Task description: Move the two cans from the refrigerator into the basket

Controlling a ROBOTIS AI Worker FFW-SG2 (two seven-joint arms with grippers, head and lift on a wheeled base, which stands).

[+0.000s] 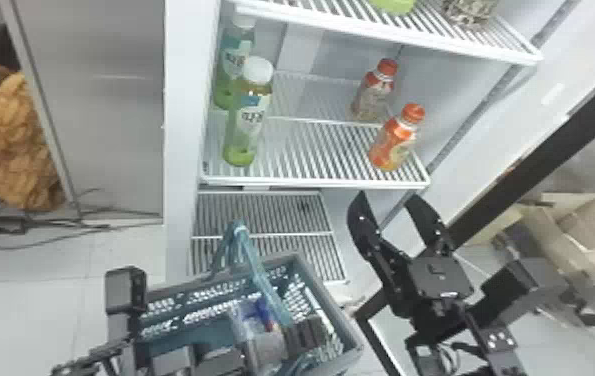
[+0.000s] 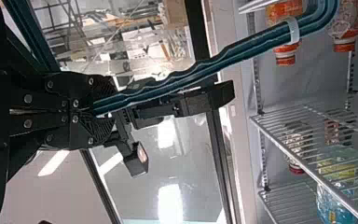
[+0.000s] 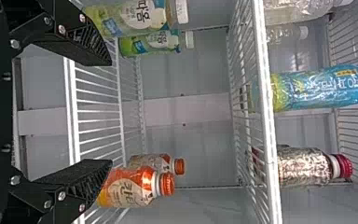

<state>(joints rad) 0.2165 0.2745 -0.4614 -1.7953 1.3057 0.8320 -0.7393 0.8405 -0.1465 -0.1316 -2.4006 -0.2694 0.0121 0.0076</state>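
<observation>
My right gripper (image 1: 386, 202) stands open, nothing between its fingers, just below the front edge of the refrigerator's bottle shelf. In the right wrist view this gripper (image 3: 109, 112) faces the shelf, one fingertip overlapping an orange bottle (image 3: 128, 189). My left gripper (image 1: 297, 334) is over the basket (image 1: 306, 267); in the left wrist view the gripper (image 2: 94, 107) is shut on the basket's teal handle (image 2: 205, 70). A clear package with blue and red (image 1: 260, 316) shows at the basket. On the shelf's right stand an orange bottle (image 1: 395, 140) and a red-capped bottle (image 1: 375, 92).
Two green bottles (image 1: 246, 122) stand at the shelf's left. The shelf's front rail (image 1: 311, 183) lies above a lower wire rack (image 1: 261, 212). An upper shelf (image 1: 386, 37) holds more items. The dark door frame (image 1: 536, 150) slants along the right.
</observation>
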